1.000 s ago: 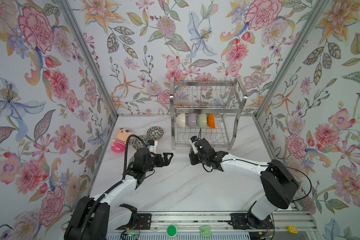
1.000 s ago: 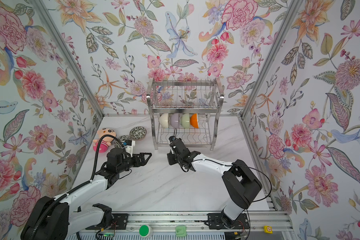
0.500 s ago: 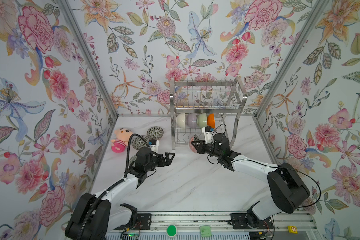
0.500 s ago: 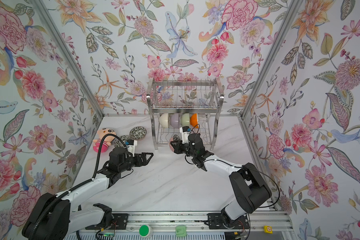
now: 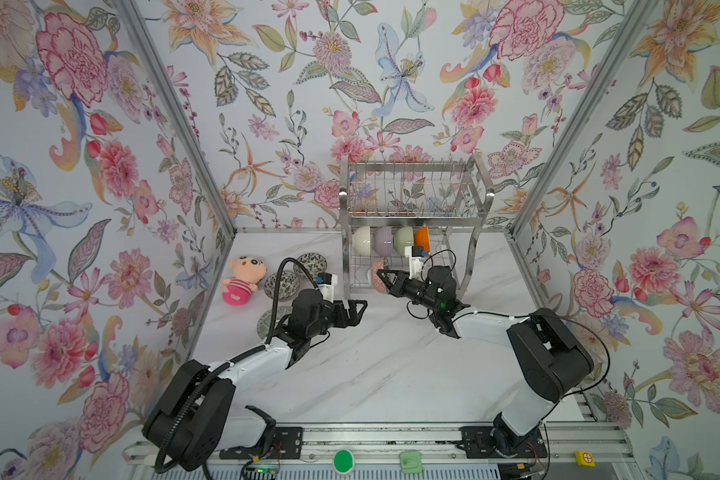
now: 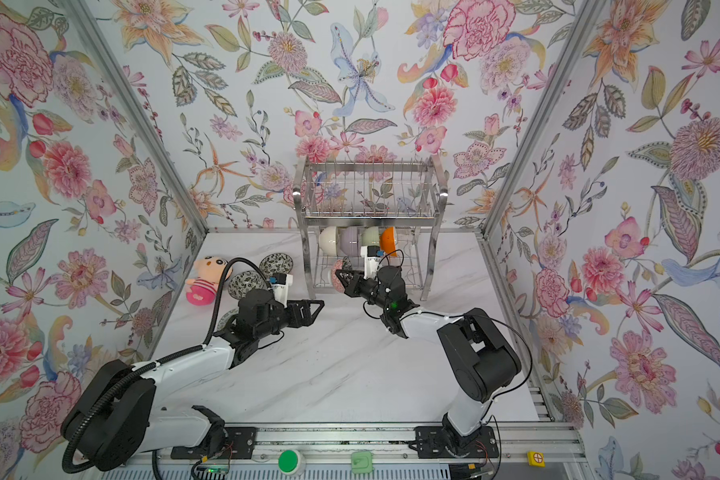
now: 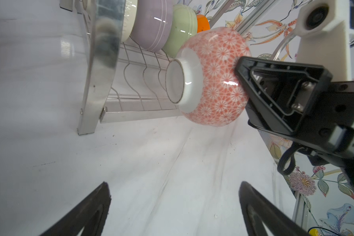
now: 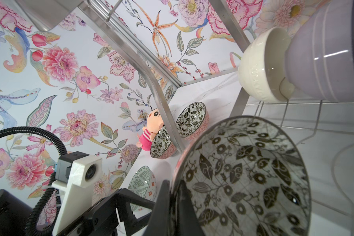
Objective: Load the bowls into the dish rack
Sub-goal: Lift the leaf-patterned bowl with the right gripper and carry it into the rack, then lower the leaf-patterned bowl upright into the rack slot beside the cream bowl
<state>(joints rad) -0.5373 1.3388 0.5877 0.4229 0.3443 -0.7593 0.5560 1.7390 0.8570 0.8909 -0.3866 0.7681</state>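
Observation:
The steel dish rack (image 5: 416,195) stands at the back. On its lower shelf stand cream (image 5: 361,240), lilac (image 5: 383,240), pale green (image 5: 404,239) and orange (image 5: 422,237) bowls on edge. My right gripper (image 5: 385,277) is shut on the rim of a small bowl (image 7: 214,75) with a pink outside and a dark leaf inside (image 8: 243,177). It holds that bowl on edge at the rack's front left, above the table. My left gripper (image 5: 360,309) hangs open and empty just left of it. Three small bowls (image 5: 311,264) (image 5: 281,284) (image 5: 269,322) sit at the left.
A pink plush doll (image 5: 242,279) lies by the left wall beside the small bowls. The rack's flat front leg (image 7: 98,61) stands close to the held bowl. Floral walls close in the table on three sides.
My right arm swung its wrist to the right and carried the held bowl back to the rack's lower front. My left gripper crept slightly right, still open.

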